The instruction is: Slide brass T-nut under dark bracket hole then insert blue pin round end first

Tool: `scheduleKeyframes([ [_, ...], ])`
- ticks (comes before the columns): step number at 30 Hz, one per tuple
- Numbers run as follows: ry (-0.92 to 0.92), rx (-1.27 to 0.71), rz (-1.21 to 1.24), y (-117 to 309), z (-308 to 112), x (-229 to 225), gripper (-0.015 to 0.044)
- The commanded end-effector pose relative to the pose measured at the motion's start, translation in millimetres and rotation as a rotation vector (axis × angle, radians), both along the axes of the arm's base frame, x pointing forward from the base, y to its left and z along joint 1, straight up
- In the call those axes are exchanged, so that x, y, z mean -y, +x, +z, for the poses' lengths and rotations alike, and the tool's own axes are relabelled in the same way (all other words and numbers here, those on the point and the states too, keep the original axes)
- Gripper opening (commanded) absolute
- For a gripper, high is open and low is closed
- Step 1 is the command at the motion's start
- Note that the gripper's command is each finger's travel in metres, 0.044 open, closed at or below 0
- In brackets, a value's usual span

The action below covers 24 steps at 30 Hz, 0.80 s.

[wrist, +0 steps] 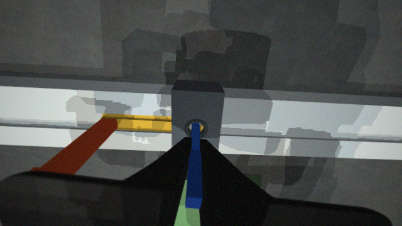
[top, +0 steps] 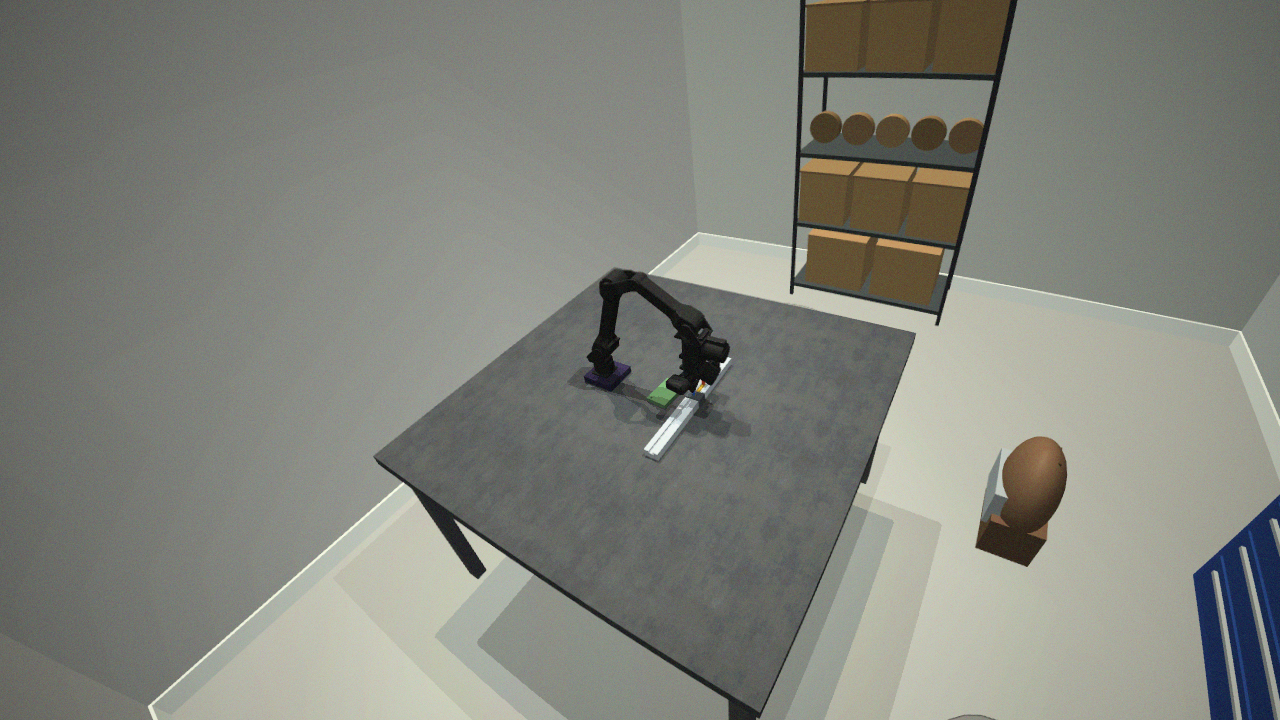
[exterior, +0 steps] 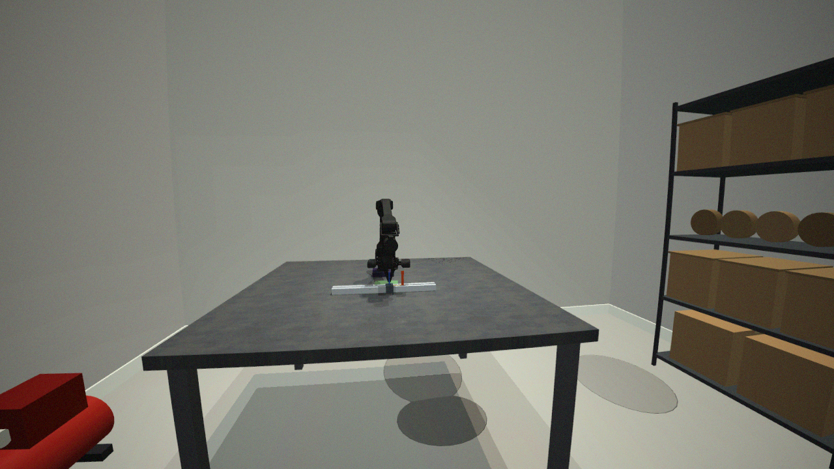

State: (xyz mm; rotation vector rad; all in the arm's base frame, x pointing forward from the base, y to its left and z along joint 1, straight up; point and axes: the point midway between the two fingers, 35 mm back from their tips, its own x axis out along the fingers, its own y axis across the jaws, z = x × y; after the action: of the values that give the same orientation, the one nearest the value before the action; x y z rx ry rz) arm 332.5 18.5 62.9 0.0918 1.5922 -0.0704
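The black parallel-jaw gripper [top: 691,386] [exterior: 389,279] [wrist: 194,144] is nearly closed, gripping the slender blue pin [exterior: 389,276] [wrist: 195,176]; in the wrist view the pin's tip overlaps the dark bracket's [exterior: 389,288] [wrist: 198,107] round hole, the brass T-nut [wrist: 144,123] lies in the silver aluminum rail's [top: 671,431] [exterior: 356,289] [wrist: 314,120] slot toward nine o'clock, its orange handle [top: 701,387] [exterior: 402,278] [wrist: 81,144] rising, and the green tray [top: 662,392] [exterior: 382,283] [wrist: 188,216] sits at six o'clock
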Motion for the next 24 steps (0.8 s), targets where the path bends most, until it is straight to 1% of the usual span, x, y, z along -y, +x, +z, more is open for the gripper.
scheduleKeyframes([
  [1,0.000,0.000,0.000,-0.1,0.1,0.1,-0.0150],
  [24,0.000,-0.059,0.000,3.2,0.2,0.0,-0.0150],
])
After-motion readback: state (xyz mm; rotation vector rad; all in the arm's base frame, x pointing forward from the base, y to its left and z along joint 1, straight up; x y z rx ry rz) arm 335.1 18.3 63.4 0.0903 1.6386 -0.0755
